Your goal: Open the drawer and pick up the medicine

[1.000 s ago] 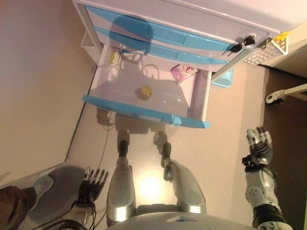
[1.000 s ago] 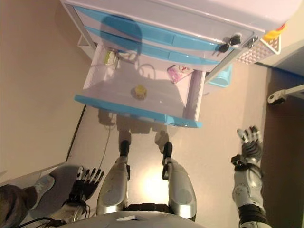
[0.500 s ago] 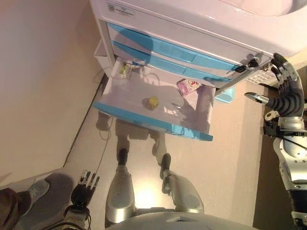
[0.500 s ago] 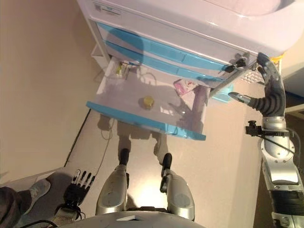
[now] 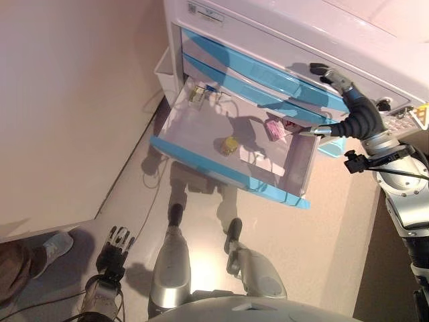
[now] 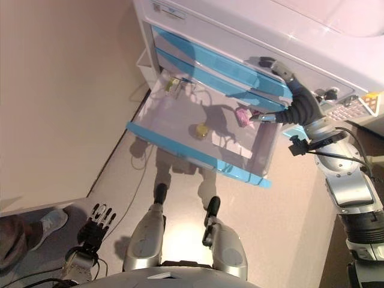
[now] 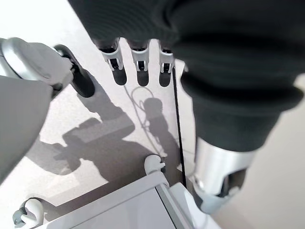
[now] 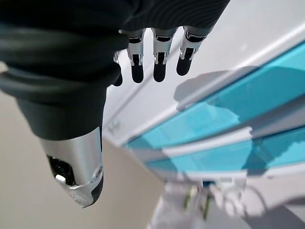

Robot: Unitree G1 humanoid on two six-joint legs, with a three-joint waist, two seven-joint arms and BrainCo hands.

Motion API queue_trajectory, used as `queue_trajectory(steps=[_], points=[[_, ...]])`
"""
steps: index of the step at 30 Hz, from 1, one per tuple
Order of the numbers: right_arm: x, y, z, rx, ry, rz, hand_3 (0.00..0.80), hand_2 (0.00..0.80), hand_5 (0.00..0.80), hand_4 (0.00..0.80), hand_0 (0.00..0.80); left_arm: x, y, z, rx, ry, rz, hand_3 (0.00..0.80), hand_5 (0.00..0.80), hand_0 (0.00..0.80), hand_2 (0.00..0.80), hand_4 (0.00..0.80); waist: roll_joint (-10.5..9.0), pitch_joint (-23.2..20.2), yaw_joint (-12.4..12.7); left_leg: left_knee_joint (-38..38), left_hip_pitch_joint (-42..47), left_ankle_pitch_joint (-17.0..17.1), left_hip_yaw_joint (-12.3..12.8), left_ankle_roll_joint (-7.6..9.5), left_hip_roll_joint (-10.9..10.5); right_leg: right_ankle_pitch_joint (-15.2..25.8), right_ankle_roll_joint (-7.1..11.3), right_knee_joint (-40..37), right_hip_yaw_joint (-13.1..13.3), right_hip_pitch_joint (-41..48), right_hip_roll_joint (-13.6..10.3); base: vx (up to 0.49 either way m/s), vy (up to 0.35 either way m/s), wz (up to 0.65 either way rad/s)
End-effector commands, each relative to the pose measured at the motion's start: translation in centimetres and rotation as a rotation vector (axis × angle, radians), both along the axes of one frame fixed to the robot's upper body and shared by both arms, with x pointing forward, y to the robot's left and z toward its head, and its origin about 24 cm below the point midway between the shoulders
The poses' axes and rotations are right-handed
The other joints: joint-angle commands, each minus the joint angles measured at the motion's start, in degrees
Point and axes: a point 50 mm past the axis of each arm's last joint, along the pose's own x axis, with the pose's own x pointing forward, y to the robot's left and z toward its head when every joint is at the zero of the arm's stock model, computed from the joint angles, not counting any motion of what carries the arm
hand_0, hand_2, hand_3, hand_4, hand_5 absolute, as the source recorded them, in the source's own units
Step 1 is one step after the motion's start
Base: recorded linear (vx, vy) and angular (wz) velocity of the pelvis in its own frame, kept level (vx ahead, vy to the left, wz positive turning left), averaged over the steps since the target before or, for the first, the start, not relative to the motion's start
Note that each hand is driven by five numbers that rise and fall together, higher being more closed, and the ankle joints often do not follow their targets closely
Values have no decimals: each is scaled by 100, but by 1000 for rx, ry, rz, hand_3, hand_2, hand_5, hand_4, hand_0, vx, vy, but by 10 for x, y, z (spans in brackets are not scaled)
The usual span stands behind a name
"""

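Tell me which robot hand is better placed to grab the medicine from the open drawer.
The right robot hand: it's raised beside the open drawer, near the pink medicine packet. The left robot hand hangs low near the floor.

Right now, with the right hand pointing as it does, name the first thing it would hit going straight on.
Probably the white cabinet front above the closed blue drawer: the right hand's straight fingers aim there, though depth is unclear.

the drawer [image 5: 231, 176], white with a blue front, stands pulled open. inside lie a small yellow medicine jar [image 5: 230, 145] near the middle and a pink medicine packet [image 5: 274, 129] toward the back right.
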Motion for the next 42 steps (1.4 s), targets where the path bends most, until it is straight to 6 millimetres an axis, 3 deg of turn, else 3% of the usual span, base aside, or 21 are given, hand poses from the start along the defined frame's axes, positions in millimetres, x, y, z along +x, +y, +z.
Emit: queue_trajectory(steps=[1,13,25,42], points=[[-4,22,19,-107,-74,97,0,0,0,0,0,-1,14,13,130,-23,-67,0,0,0,0,0,-160,-181,67,161,-115,-514,102,183,-247,-7,310,230,13,-87,-79,-17,9,7],[21,39,-9,-288,38,75,0,0,0,0,0,34,5,47,277,-189,-252,0,0,0,0,0,1,74,347,251,-326,-461,-68,194,-380,-14,264,321,-150,-192,-142,-14,8,10],[39,33,-42,-375,90,-38,0,0,0,0,0,36,7,52,298,-178,-282,0,0,0,0,0,158,311,471,489,-574,-477,-149,224,-489,-7,248,470,-264,-374,-214,-9,1,10],[53,20,-65,-370,162,-134,0,0,0,0,0,35,6,53,305,-177,-306,0,0,0,0,0,295,402,547,574,-772,-460,-211,256,-537,5,241,563,-347,-593,-261,-2,-1,4]])
